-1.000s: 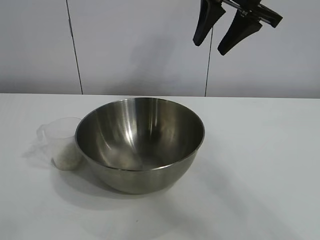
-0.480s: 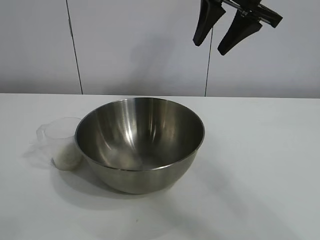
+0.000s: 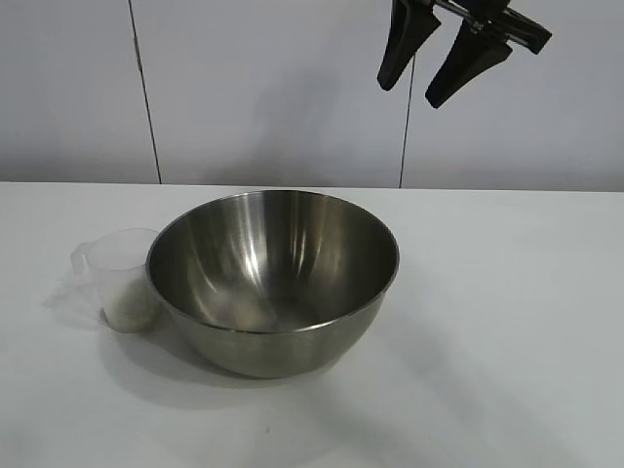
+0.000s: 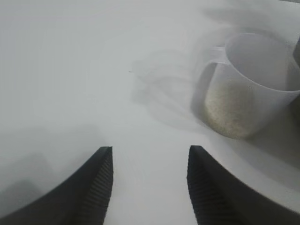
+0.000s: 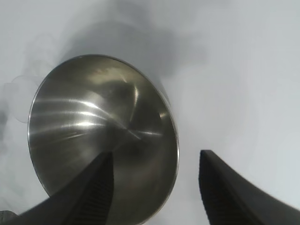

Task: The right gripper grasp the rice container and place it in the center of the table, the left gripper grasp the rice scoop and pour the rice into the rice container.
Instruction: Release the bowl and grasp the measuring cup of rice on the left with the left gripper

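White table (image 3: 507,322) lies bare across the right half and lower edge of your outside view, while the steel bowl (image 3: 274,278) sits centre-left with the plastic cup (image 3: 125,278) touching its left side, rice (image 3: 132,304) in the cup's bottom. Your right gripper (image 3: 437,60) hangs at upper right, well above the bowl, jaws apart and holding nothing. Your left gripper (image 4: 149,159) is low over bare table, jaws apart and holding nothing, the cup near, off to one side.

The table (image 3: 507,322) carries the rice container (image 3: 273,278) with the rice scoop (image 3: 125,278) touching its side.
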Tool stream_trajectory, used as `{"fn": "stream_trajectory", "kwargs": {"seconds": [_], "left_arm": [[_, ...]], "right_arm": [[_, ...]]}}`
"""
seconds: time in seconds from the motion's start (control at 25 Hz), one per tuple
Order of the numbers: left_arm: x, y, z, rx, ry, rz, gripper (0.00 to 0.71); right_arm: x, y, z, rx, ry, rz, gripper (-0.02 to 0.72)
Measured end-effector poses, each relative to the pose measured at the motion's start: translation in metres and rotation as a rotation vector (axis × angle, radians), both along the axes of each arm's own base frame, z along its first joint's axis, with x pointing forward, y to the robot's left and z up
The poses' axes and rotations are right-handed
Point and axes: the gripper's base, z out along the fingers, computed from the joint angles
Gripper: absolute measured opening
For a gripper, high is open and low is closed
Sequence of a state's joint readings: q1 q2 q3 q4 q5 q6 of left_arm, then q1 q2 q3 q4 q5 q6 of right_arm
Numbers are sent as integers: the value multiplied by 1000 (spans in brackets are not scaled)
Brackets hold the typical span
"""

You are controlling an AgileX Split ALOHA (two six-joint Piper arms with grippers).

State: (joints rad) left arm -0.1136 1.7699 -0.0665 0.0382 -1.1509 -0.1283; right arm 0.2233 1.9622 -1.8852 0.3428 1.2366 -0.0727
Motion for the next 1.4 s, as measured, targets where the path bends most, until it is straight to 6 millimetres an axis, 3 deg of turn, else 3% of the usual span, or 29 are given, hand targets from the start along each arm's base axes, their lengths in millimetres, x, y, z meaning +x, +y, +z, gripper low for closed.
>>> {"fn": "stream_trajectory", "kwargs": {"seconds": [0.36,0.84,1.16,1.28,1.4], "left_arm": [[30,3,15,-117,-92,-342,351],[33,10,15,-21,-129,-308,353],[34,11,15,-22,-129,-285,407],[34,12,8,-19,-103,-288,414],[33,11,-13,-20,-21,-299,415]], "right_arm": [[0,0,0,-2,0,0,379],[0,0,0,-2,-3,-1,379],[0,0,0,-2,-5,-2,379],[0,0,0,-2,-5,-2,379],[0,0,0,-2,-5,-2,379]]}}
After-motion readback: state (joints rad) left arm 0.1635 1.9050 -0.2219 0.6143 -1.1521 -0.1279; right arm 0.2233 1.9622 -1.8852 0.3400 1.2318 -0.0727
